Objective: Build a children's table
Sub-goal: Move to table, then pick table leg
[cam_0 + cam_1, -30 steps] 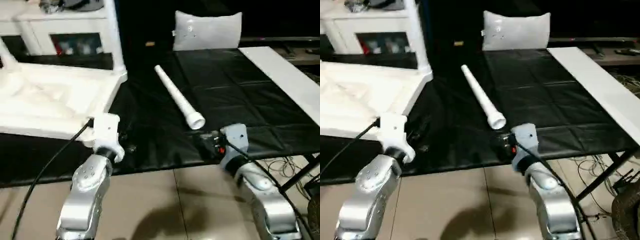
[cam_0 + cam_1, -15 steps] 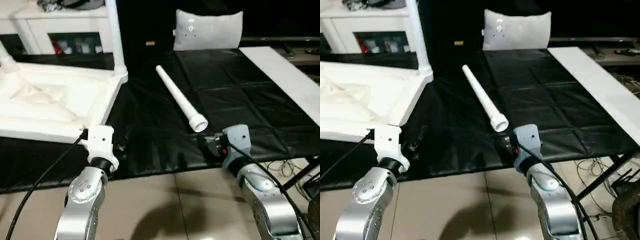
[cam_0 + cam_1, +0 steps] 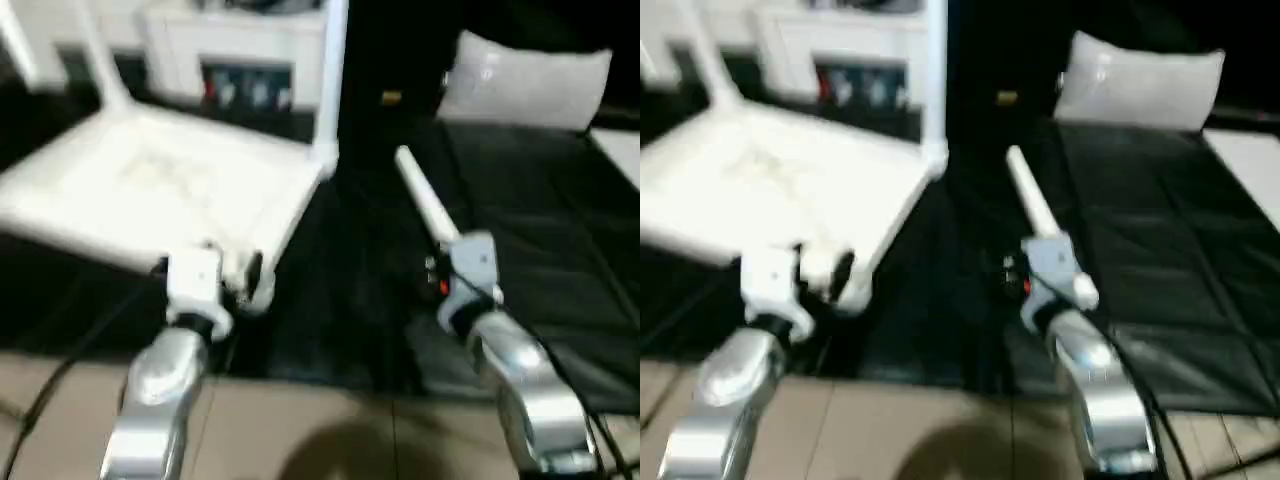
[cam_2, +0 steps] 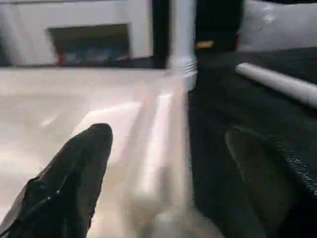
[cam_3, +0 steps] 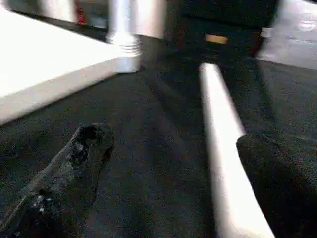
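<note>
While both jaws stand spread, the left gripper [image 4: 168, 163] straddles the near corner of the upturned white plastic children's table [image 3: 150, 190], and the right gripper [image 5: 173, 168] flanks a loose round tapered leg [image 3: 425, 205] on the black quilted mat [image 3: 560, 250]; a pillow [image 3: 525, 80] sits at the far edge.

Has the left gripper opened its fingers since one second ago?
Yes. The left gripper now stands with its fingers spread wide on either side of the tabletop corner, holding nothing.

Loose leg [image 3: 425, 203] has its near end hidden behind the right gripper [image 3: 440, 280], upturned table top [image 3: 150, 195] is cut off at picture left, cabinet [image 3: 240, 60] contents too blurred to identify.
</note>
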Motion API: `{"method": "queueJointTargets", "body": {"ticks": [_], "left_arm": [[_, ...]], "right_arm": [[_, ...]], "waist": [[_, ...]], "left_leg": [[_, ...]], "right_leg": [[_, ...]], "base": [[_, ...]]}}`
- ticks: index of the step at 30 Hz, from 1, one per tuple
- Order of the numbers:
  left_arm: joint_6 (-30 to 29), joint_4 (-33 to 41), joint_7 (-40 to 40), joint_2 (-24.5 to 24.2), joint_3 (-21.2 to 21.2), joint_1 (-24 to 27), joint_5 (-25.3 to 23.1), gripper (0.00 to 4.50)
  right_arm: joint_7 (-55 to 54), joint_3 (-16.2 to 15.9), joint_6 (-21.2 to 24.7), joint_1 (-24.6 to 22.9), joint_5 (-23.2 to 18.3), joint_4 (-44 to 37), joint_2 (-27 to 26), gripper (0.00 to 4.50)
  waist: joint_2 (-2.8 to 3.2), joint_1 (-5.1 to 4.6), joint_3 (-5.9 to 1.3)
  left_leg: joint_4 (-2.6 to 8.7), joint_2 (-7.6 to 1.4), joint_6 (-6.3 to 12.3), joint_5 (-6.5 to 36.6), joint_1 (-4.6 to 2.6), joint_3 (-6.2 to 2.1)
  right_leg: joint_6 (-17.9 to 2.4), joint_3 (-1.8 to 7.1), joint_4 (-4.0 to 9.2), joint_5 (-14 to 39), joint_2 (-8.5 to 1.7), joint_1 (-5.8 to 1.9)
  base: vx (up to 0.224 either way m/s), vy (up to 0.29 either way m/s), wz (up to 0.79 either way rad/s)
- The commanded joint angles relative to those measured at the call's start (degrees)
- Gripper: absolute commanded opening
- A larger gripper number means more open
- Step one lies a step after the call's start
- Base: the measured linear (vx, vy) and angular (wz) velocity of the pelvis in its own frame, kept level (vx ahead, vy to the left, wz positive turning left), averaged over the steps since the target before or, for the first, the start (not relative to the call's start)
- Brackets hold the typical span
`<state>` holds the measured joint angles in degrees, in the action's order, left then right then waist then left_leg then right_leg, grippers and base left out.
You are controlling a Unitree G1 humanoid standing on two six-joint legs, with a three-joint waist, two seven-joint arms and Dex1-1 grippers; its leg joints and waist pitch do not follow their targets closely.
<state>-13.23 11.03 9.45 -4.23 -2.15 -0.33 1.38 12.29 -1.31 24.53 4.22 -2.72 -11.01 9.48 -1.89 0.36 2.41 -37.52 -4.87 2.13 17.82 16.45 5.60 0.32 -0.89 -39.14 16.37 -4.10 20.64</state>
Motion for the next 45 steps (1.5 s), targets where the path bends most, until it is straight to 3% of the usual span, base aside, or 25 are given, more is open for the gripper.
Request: {"method": "queueJointTargets", "body": {"ticks": [1, 2, 3, 4, 5, 6, 7, 8, 9, 10, 11, 12, 13, 14, 15, 16, 18, 20, 22, 24, 25, 28, 34, 41, 45], "left_arm": [[0.06, 0.19, 0.53, -0.74, -0.73, -0.14, -0.2, 4.49], [0.08, 0.04, 0.56, -0.75, -0.76, -0.3, -0.21, 4.49], [0.18, -0.36, 0.62, -0.73, -0.88, -0.69, -0.25, 4.49], [0.26, -0.52, 0.79, -0.78, -1.04, -0.84, -0.28, 4.49], [0.42, -0.82, 1.13, -0.89, -1.34, -1.1, -0.34, 4.49], [0.53, -1.16, 1.99, -1.13, -1.86, -1.43, -0.22, 4.49], [0.54, -1.33, 2.47, -1.28, -2.1, -1.63, -0.1, 4.49], [0.53, -1.42, 2.73, -1.33, -2.17, -1.74, -0.02, 4.49], [0.64, -1.56, 3.29, -1.49, -2.31, -1.93, 0.17, 4.49], [0.84, -1.79, 4.19, -1.76, -2.54, -2.23, 0.49, 4.49], [2.08, -2.56, 7.83, -2.75, -3.24, -3.2, 2.19, 4.49], [2.08, -2.56, 7.83, -2.75, -3.24, -3.2, 2.19, 4.49], [2.06, -2.92, 9.18, -3.3, -3.58, -3.67, 2.74, 4.49], [1.3, -3.28, 9.91, -3.96, -3.95, -4.1, 2.76, 4.49], [0.29, -4.18, 12.33, -5.73, -5.04, -5.09, 2.74, 4.49], [0.31, -4.56, 13.69, -6.49, -5.54, -5.49, 2.83, 4.49], [0.09, -4.91, 15.79, -7.5, -5.98, -6.0, 3.35, 4.49], [-0.37, -5.07, 20.58, -10.11, -7.22, -7.07, 4.17, 4.49], [-0.86, -4.47, 23.77, -11.74, -7.98, -7.34, 4.89, 4.5], [-1.36, -3.65, 26.04, -13.05, -8.58, -7.52, 5.41, 4.5], [-1.68, -3.27, 26.98, -13.62, -8.84, -7.6, 5.68, 4.5], [-4.77, -0.7, 33.53, -17.88, -11.03, -8.5, 7.92, 4.5], [-8.61, 1.07, 36.85, -19.52, -12.24, -9.36, 9.49, 4.5], [-10.0, 1.3, 36.91, -19.38, -12.93, -10.01, 10.19, 4.5], [-10.69, 1.02, 36.75, -18.88, -13.39, -10.46, 9.94, 4.5]], "right_arm": [[-0.6, 0.96, 1.0, 1.51, -0.59, -1.09, -0.15, 4.5], [-1.05, 0.67, 0.96, 2.0, 0.32, -1.04, 0.2, 4.5], [-2.95, -0.05, 1.26, 3.23, 3.21, -0.74, 0.99, 4.5], [-3.2, -0.03, 2.92, 3.79, 3.38, -0.7, 1.09, 4.5], [-3.62, 0.04, 6.09, 4.8, 3.62, -0.59, 1.25, 4.5], [-4.2, 0.5, 10.35, 6.58, 3.64, 0.1, 1.37, 4.5], [-4.44, 0.77, 12.08, 7.54, 3.63, 0.61, 1.43, 4.5], [-4.65, 0.89, 12.56, 8.0, 3.82, 0.94, 1.45, 4.5], [-4.65, 0.94, 13.53, 8.8, 3.98, 1.52, 1.75, 4.5], [-4.59, 1.01, 15.09, 10.06, 4.19, 2.45, 2.26, 4.5], [-3.9, 1.45, 19.52, 14.21, 3.99, 6.12, 3.87, 4.5], [-3.9, 1.45, 19.52, 14.21, 3.99, 6.12, 3.87, 4.5], [-3.2, 1.43, 21.03, 15.9, 3.75, 7.8, 4.66, 4.5], [-2.6, 1.38, 21.26, 17.05, 3.58, 9.15, 5.16, 4.5], [-0.91, 0.81, 23.72, 20.23, 3.34, 12.86, 6.45, 4.5], [-0.13, 0.44, 25.58, 21.76, 3.25, 14.61, 7.04, 4.5], [1.24, -0.23, 28.0, 24.35, 3.23, 17.46, 7.88, 4.5], [4.98, -1.88, 31.79, 29.41, 2.68, 23.63, 9.91, 4.5], [7.06, -2.71, 33.46, 31.59, 1.95, 26.67, 10.97, 4.32], [8.82, -3.66, 34.24, 32.71, 1.57, 28.4, 11.76, 4.18], [9.53, -4.02, 34.51, 33.16, 1.44, 29.14, 12.03, 4.18], [15.69, -7.2, 36.25, 36.4, 0.92, 35.51, 13.63, 3.92], [19.31, -11.18, 37.87, 36.54, 1.43, 38.76, 15.44, 3.49], [20.1, -9.76, 41.15, 34.39, -0.17, 34.36, 17.33, 2.84], [19.98, -7.67, 44.28, 31.86, -1.01, 29.66, 19.12, 2.62]], "waist": [[-0.78, 2.69, -2.08], [-0.47, 2.43, -1.29], [0.03, 2.34, -1.14], [0.73, 2.15, -0.77], [2.61, 2.23, -0.43], [3.55, 1.82, -0.43], [4.86, -0.39, 0.88], [6.28, -1.6, -1.25], [6.13, -2.07, -2.47], [6.14, -2.44, -2.96], [5.67, -3.09, -3.3], [5.28, -2.99, -3.48], [3.24, -2.35, -3.96], [0.18, -0.83, -3.81], [-0.16, -0.08, -4.72], [0.18, 0.09, -4.64], [1.12, 0.21, -4.89], [1.67, -0.17, -4.04], [2.69, 0.28, -3.53], [2.62, 0.63, -2.99], [1.96, 0.79, -2.74], [1.88, 1.59, -1.87], [1.51, 2.05, -1.84], [1.86, 2.42, -2.23], [1.67, 3.07, -2.61]], "left_leg": [[-5.94, -0.97, 5.54, 0.82, 7.69, -1.3], [-6.08, -1.4, 1.03, -2.74, 8.06, -1.5], [-5.45, -1.85, -0.25, -4.37, 7.58, -1.36], [-2.83, -2.49, -0.28, -7.21, 7.35, -0.77], [0.8, -3.99, 0.32, -5.24, 5.21, -0.42], [2.37, -4.81, -0.24, -2.01, 3.68, -0.32], [8.07, -7.41, -2.18, 13.93, 3.2, -2.96], [10.11, -10.57, -2.78, 31.22, -1.82, -6.77], [10.92, -11.57, -0.93, 33.34, -3.46, -8.44], [9.96, -11.74, 6.27, 25.67, -4.54, -9.34], [8.92, -11.56, 10.8, 18.06, -4.56, -9.22], [6.73, -10.51, 17.5, -0.93, -3.18, -7.61], [4.12, -9.44, 19.52, -20.42, -1.41, -5.75], [1.45, -3.56, 12.88, -20.04, 4.94, -1.36], [0.31, -1.81, 9.73, -18.07, 6.86, -0.74], [2.18, -2.4, 4.19, -15.63, 7.14, -0.98], [3.33, -2.84, 0.0, -13.13, 6.16, -0.88], [5.05, -5.19, -1.69, -9.31, 5.46, -1.23], [5.31, -6.52, -2.6, -5.25, 4.05, -1.06], [5.84, -7.0, -2.99, -1.05, 3.83, -0.49], [6.07, -7.09, -3.09, 3.21, 3.64, 0.1], [6.72, -7.56, -7.53, 14.42, 2.78, 1.13], [7.18, -7.7, -8.69, 11.99, 3.52, 1.59], [6.98, -7.77, -7.75, 7.14, 3.83, 2.0], [6.77, -7.82, -6.79, 1.84, 3.84, 2.37]], "right_leg": [[-4.68, 8.94, 10.52, 21.17, -10.33, -9.39], [-6.95, 6.82, 10.82, 24.15, -9.04, -8.41], [-9.27, 5.75, 11.6, 26.67, -8.69, -7.73], [-12.14, 3.37, 12.7, 29.94, -6.93, -7.31], [-13.12, 1.6, 13.77, 33.18, -5.88, -6.56], [-12.94, 0.41, 13.85, 33.19, -5.04, -6.49], [-9.52, -2.53, 9.77, 27.03, 0.28, -5.77], [-7.49, -2.29, 3.83, 16.12, 1.32, -3.41], [-5.8, -2.13, 1.14, 10.67, 1.23, -2.4], [-1.64, -1.98, -0.67, 3.98, 0.54, 0.04], [0.23, -1.93, -1.08, 0.98, 0.08, 1.17], [2.34, -1.25, -1.16, -4.57, -0.88, 2.85], [3.2, 1.18, 2.08, -13.83, -3.36, 3.62], [3.92, 4.11, 6.24, -25.76, -5.93, -0.24], [3.41, 5.45, 4.67, -35.36, -6.92, -3.03], [2.57, 3.53, 4.14, -46.73, -6.84, -3.46], [-1.3, 1.91, 3.83, -46.09, -4.09, -3.79], [-10.2, 0.93, 4.91, -26.27, -3.2, -3.38], [-15.11, 1.11, 5.54, -14.5, -3.49, -2.22], [-16.7, 1.12, 6.1, -9.05, -3.76, -1.9], [-17.13, 1.16, 6.43, -3.78, -4.05, -1.76], [-13.78, 1.3, 7.78, 14.31, -4.37, -0.53], [-11.31, 1.55, 7.78, 14.1, -4.43, -0.52], [-11.99, 1.5, 7.48, 9.18, -4.13, -0.84], [-13.11, 1.51, 7.0, 0.85, -3.9, -1.29]], "base": [[0.143, -0.075, -0.06], [0.148, -0.026, -0.2], [0.111, -0.011, -0.12], [0.111, -0.011, -0.12], [0.109, 0.023, 0.02], [0.062, 0.023, 0.08], [0.118, 0.088, 0.01], [0.141, 0.114, -0.03], [0.228, 0.13, -0.01], [0.173, 0.065, 0.06], [0.16, 0.03, 0.05], [0.123, 0.017, 0.05], [0.123, 0.017, 0.05], [0.093, -0.03, 0.1], [0.096, -0.07, 0.05], [0.096, -0.07, 0.05], [0.038, -0.059, 0.0], [0.005, -0.026, 0.0], [0.0, 0.0, 0.0], [0.0, 0.0, 0.0], [-0.056, -0.001, 0.09], [-0.075, -0.012, 0.06], [-0.011, 0.0, 0.0], [0.0, 0.0, 0.0], [0.0, 0.0, 0.0]]}}
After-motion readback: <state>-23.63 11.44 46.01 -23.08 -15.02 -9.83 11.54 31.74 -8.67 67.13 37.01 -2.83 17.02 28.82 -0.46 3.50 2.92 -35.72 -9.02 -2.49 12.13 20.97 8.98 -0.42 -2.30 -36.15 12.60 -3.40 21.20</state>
